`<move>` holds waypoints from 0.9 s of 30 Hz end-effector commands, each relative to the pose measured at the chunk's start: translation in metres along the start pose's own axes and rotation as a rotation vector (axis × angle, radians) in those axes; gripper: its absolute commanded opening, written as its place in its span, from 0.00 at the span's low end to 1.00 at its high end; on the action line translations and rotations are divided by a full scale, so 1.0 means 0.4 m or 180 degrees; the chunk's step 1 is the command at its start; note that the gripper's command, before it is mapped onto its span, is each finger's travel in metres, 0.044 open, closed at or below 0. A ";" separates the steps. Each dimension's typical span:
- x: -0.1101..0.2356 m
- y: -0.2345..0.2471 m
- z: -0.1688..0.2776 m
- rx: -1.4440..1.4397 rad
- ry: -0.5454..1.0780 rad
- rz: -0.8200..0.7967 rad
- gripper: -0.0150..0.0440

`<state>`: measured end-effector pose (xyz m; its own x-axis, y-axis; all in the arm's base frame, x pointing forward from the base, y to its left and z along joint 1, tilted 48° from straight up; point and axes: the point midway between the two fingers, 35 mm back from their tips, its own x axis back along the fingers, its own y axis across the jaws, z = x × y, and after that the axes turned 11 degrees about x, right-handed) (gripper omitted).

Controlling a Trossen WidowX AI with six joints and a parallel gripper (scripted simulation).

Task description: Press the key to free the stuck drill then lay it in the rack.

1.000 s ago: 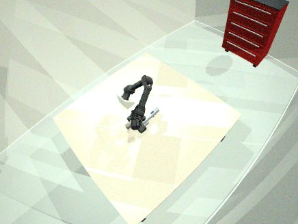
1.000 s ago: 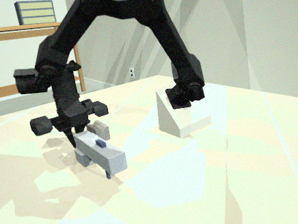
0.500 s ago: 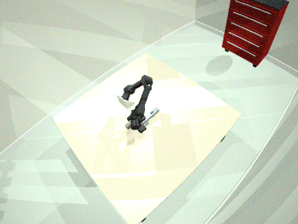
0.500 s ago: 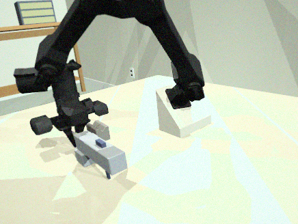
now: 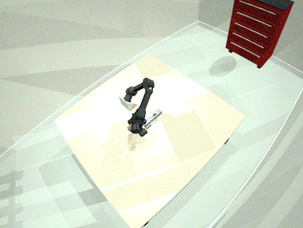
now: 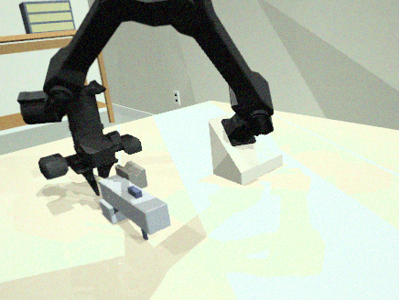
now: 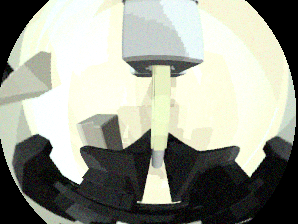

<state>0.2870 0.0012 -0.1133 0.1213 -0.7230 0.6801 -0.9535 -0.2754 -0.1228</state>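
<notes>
A grey block-shaped housing lies on the table with a small blue key on its top. In the wrist view a thin pale drill sticks out of the housing toward me. Its grey end sits between my fingers. My gripper is shut on that end, at the housing's back end, pointing down. A small grey block, perhaps the rack, stands just behind the housing. In the exterior view the drill itself is hidden by my fingers.
A white wedge-shaped block stands at the arm's other end. A thin dark pin pokes down at the housing's front. A red drawer cabinet stands far off, and a wooden shelf stands behind the table.
</notes>
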 end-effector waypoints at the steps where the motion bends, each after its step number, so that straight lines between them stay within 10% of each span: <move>1: 0.005 0.003 0.019 0.0002 0.0013 0.0005 0.25; 27: 0.004 0.020 0.110 0.0004 0.0020 0.0006 0.25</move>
<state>0.2904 -0.0247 -0.1419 0.1201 -0.7217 0.6817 -0.9535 -0.2751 -0.1233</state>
